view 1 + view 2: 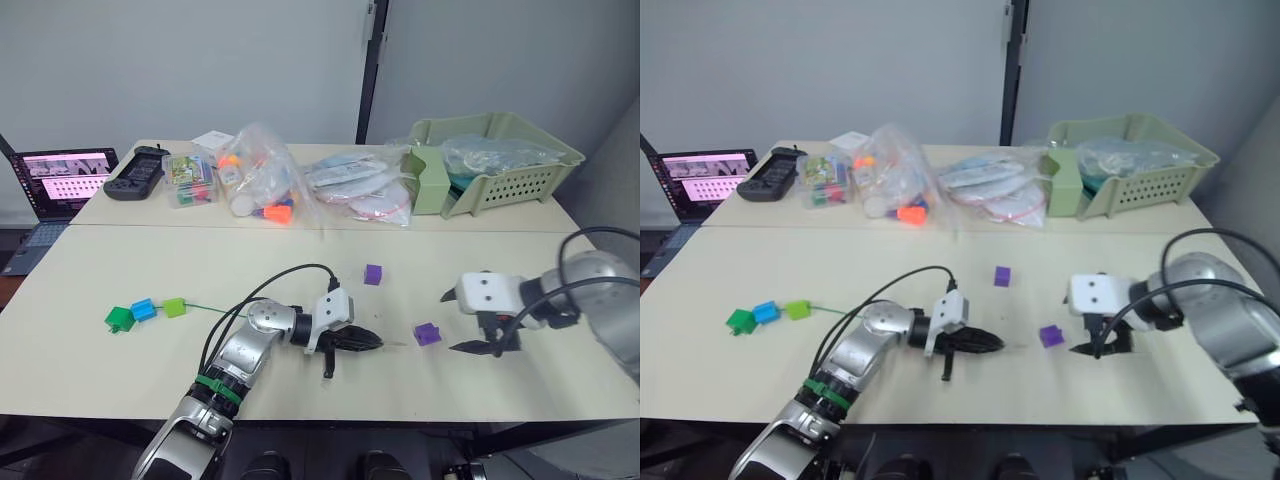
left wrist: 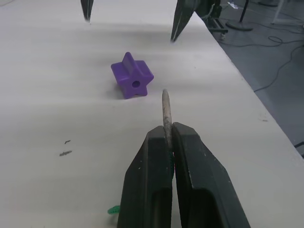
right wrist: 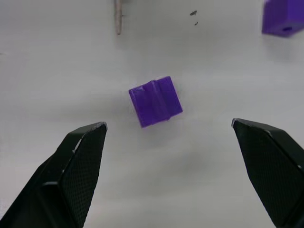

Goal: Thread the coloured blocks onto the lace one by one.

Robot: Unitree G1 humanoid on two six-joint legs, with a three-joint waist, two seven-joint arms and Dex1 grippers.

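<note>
Two pale tables, grey wall, laptop

Even, soft indoor light; faint shadows, head views perhaps slightly blurred

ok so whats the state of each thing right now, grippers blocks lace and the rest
left gripper: shut on the lace's pale tan tip
right gripper: open, fingers either side of the near purple plastic block
near purple plastic block: loose on the table, unthreaded
far purple block: loose, unthreaded
dark green, blue and lime green blocks: side by side at the cord's far end
thin dark-green lace: lying on the table
laptop: open, screen lit
</note>
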